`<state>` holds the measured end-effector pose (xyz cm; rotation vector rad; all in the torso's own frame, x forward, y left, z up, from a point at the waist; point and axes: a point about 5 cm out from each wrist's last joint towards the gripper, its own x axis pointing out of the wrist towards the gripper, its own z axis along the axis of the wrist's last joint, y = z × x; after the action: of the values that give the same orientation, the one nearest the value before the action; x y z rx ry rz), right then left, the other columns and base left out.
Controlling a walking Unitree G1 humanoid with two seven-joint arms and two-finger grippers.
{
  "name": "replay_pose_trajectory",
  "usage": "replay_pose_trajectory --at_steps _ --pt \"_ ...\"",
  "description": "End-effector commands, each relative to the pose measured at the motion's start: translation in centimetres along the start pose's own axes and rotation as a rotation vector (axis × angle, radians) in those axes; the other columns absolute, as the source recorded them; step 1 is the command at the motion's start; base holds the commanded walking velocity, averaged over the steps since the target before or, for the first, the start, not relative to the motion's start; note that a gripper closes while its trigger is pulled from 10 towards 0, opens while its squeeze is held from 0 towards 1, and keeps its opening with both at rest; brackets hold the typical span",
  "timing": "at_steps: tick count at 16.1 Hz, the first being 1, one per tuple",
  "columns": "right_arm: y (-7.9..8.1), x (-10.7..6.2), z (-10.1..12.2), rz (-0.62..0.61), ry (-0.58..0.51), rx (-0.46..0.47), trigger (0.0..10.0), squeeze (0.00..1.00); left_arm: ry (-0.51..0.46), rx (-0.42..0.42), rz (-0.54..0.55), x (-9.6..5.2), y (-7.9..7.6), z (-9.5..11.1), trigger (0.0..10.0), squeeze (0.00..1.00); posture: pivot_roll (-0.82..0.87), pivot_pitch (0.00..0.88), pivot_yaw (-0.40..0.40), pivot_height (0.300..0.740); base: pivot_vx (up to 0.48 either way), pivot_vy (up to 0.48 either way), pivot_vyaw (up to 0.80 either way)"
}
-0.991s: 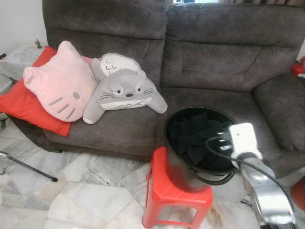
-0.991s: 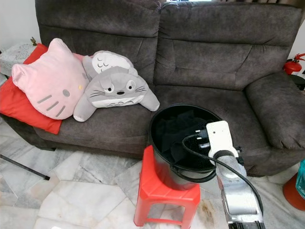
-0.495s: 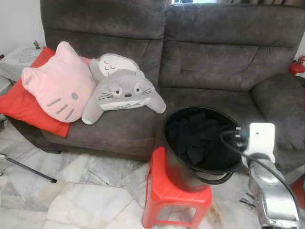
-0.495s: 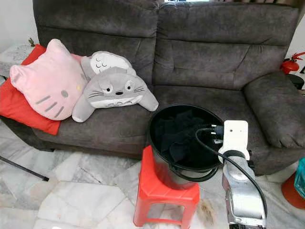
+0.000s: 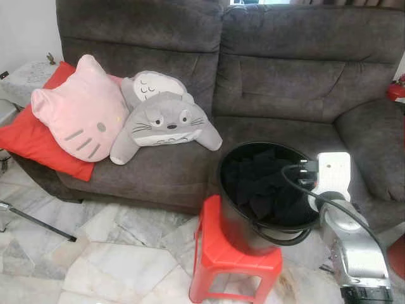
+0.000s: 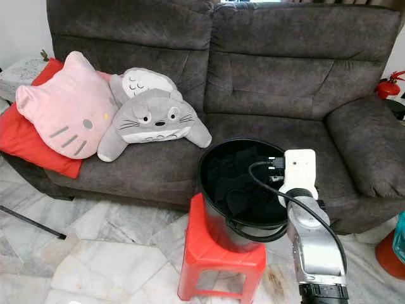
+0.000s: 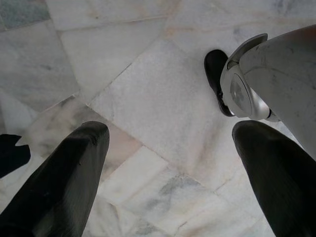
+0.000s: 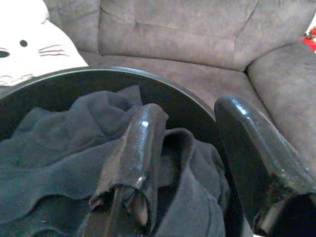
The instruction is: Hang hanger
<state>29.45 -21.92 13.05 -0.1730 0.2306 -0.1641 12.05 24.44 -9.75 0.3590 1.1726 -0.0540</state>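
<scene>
A black bucket [image 5: 233, 227] stands on a red plastic stool [image 5: 218, 253] in front of the grey sofa. It holds a heap of dark clothes [image 5: 259, 180]. My right arm reaches over the bucket's right rim, its white wrist housing [image 5: 333, 170] hiding the fingers in the eye views. In the right wrist view my right gripper [image 8: 190, 108] is open just above the dark clothes [image 8: 64, 143], with nothing between its fingers. My left gripper [image 7: 170, 131] hangs open over the marble floor.
A grey sofa [image 5: 285, 82] fills the back, with a pink cat cushion [image 5: 79, 114], a grey plush toy [image 5: 164, 120] and a red cushion [image 5: 28, 139] on its left seat. A thin dark rod [image 5: 38, 221] lies on the floor at left.
My right wrist swung out to the right of the bucket, then came back a little toward its rim. The bucket and stool have not moved.
</scene>
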Motion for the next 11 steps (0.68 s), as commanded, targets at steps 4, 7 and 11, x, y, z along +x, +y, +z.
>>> replay_pose_trajectory --at_steps 4,7,11 --pt "-0.2 0.2 -0.1 -0.024 0.019 -0.029 10.0 0.0 0.011 0.003 0.004 0.0 0.0 -0.2 10.0 0.0 -0.1 0.0 -0.023 0.74 0.0 0.0 0.0" --pt "0.6 0.2 -0.8 0.026 0.058 -0.087 10.0 0.0 0.012 0.001 0.002 0.0 0.0 -0.2 10.0 0.0 -0.1 0.0 -0.023 0.74 0.0 0.0 0.0" --pt "1.0 0.2 -1.4 0.057 0.098 -0.138 10.0 0.02 0.015 -0.002 -0.002 0.0 -0.1 -0.3 10.0 0.0 -0.09 0.0 -0.024 0.74 0.0 0.0 0.0"
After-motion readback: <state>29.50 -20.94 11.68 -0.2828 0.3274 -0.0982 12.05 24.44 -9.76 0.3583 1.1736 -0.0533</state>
